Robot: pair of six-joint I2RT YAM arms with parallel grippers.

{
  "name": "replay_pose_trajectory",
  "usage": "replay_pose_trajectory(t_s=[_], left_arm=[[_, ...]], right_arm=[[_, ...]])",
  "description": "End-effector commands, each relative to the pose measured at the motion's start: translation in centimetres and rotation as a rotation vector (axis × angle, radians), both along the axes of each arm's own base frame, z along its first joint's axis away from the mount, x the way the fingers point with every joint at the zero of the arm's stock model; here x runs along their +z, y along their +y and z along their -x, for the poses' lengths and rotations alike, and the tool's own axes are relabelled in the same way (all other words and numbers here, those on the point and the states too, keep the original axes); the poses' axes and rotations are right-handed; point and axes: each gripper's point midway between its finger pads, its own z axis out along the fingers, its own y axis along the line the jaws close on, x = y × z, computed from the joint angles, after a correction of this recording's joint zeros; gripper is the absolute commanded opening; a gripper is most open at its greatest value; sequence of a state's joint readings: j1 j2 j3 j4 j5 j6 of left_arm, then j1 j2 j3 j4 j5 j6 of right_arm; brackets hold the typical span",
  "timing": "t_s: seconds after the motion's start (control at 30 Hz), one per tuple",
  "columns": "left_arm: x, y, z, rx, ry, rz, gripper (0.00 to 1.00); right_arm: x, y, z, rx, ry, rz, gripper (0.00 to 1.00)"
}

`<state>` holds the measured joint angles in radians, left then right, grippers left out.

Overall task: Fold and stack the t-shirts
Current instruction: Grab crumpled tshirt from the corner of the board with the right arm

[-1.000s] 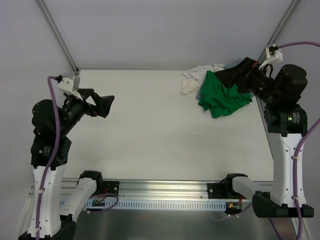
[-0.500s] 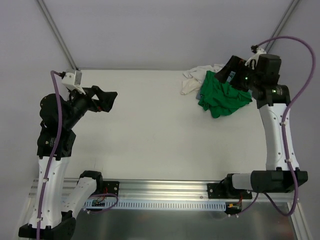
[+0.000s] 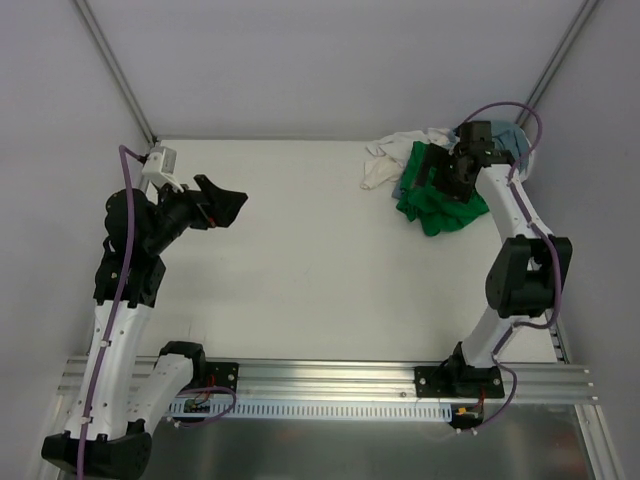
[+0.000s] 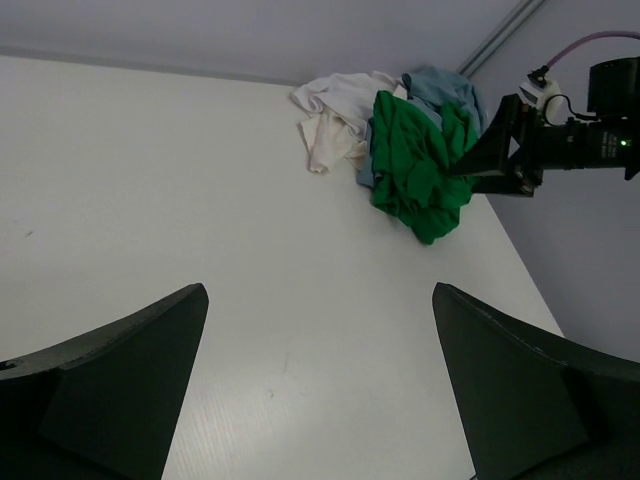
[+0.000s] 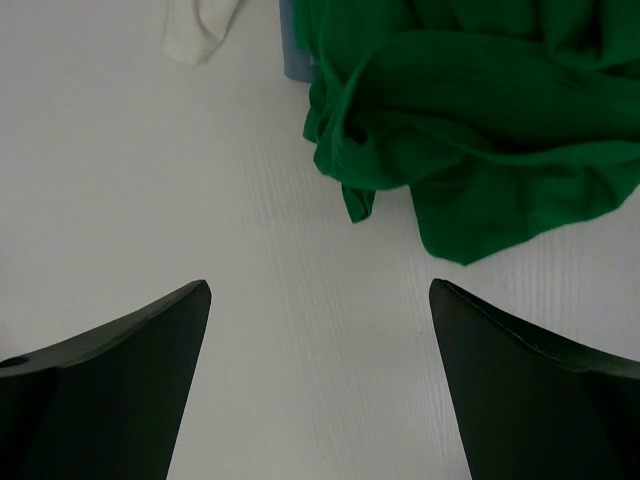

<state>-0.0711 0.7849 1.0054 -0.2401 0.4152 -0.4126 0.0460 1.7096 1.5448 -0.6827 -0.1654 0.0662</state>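
Looking down from the top camera, you see the left pincer (image 3: 230,205) raised over bare counter (image 3: 300,270), jaws apart and empty. The right pincer (image 3: 438,172), jaws also apart, hangs directly above the green t-shirt (image 3: 432,212). That shirt lies crumpled in one heap with the white t-shirt (image 3: 385,160) to the pincer's left and the grey-blue t-shirt (image 3: 516,141) beyond it on the right.

From the left wrist, the heap lies well ahead and right of the wide-spread fingers (image 4: 110,380).

From the right wrist, green cloth lies just ahead of the spread pincer, nothing gripped.
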Motion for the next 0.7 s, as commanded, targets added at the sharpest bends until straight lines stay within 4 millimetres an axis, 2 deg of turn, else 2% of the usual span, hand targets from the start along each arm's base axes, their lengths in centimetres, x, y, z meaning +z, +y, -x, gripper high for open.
replay_pose_trajectory(t_s=[0.0,0.03,0.13,0.2,0.23,0.27,0.4,0.47,0.5,0.53,0.57,0.6,0.67], left_arm=[[2.6,-0.9,-0.1,-0.047,-0.062,0.038,0.99],[2.7,-1.0,-0.2,-0.055,-0.06,0.042,0.99],[3.0,-1.1,-0.3,-0.057,-0.06,0.039,0.99],[3.1,-1.0,-0.2,-0.057,-0.051,0.036,0.99],[3.0,-1.0,-0.2,-0.057,-0.046,0.03,0.99],[3.3,-1.1,-0.2,-0.062,-0.049,0.028,0.99],[3.5,-1.0,-0.1,-0.063,-0.044,0.018,0.99],[3.4,-0.8,-0.1,-0.052,-0.038,0.01,0.99],[3.3,-0.9,-0.1,-0.053,-0.036,0.009,0.99],[3.3,-0.8,-0.1,-0.052,-0.034,0.008,0.99],[3.2,-0.8,-0.1,-0.05,-0.031,0.008,0.99],[3.1,-0.8,-0.2,-0.052,-0.029,0.009,0.99],[2.9,-0.8,-0.3,-0.052,-0.025,0.009,0.99]], right_arm=[[0.7,0.8,-3.8,0.014,-0.064,-0.005,0.97],[-0.7,1.1,-4.9,0.014,-0.034,-0.017,0.97],[-2.4,2.2,-6.8,0.023,-0.012,-0.04,0.96],[-2.8,2.6,-7.8,0.022,-0.007,-0.046,0.96],[-4.1,2.7,-8.1,0.018,0.023,-0.044,0.96],[-3.7,2.8,-8.8,0.012,0.012,-0.049,0.96],[-5.2,2.5,-9.3,0.003,0.034,-0.033,0.94],[-5.6,2.5,-9.4,0.005,0.038,-0.035,0.74],[-5.5,2.8,-9.5,0.016,0.037,-0.046,0.57],[-5.6,2.7,-9.3,0.013,0.045,-0.044,0.23],[-5.8,2.5,-9.3,0.001,0.051,-0.036,0.11],[-5.8,2.4,-9.2,-0.004,0.054,-0.032,0.03],[-5.5,2.2,-8.9,-0.01,0.051,-0.023,0.01]])
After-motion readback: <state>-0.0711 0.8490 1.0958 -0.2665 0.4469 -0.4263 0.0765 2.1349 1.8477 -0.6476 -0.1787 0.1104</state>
